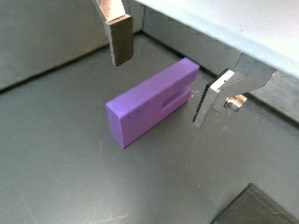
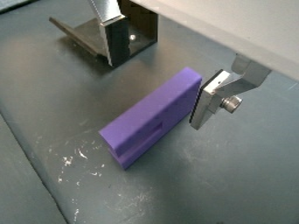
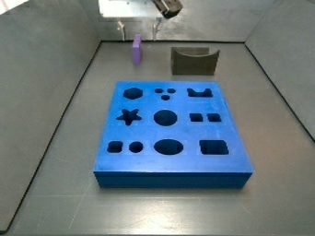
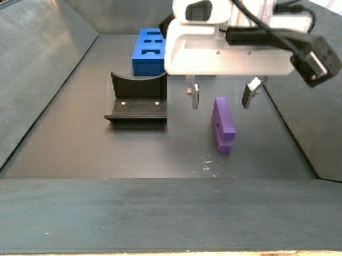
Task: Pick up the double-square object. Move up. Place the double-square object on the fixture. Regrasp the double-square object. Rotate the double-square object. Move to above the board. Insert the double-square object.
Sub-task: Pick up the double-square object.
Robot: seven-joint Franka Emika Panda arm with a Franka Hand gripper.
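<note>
The double-square object (image 1: 149,105) is a light purple block standing on its long narrow edge on the grey floor, also seen in the other views (image 2: 149,121) (image 3: 136,51) (image 4: 223,126). My gripper (image 1: 166,70) (image 2: 162,70) is open and hangs just over the block's end (image 4: 222,99). The fingers are on either side of the block, both clear of it. Nothing is held. The fixture (image 3: 193,62) (image 4: 136,103) (image 2: 91,39) stands on the floor a short way beside the block. The blue board (image 3: 169,129) (image 4: 150,50) lies beyond the fixture.
Grey walls (image 3: 74,83) enclose the floor on all sides, and one wall (image 1: 222,31) runs close behind the block's end. A dark corner (image 1: 260,206) shows at the edge of a wrist view. Light scratches (image 2: 76,162) mark the floor near the block.
</note>
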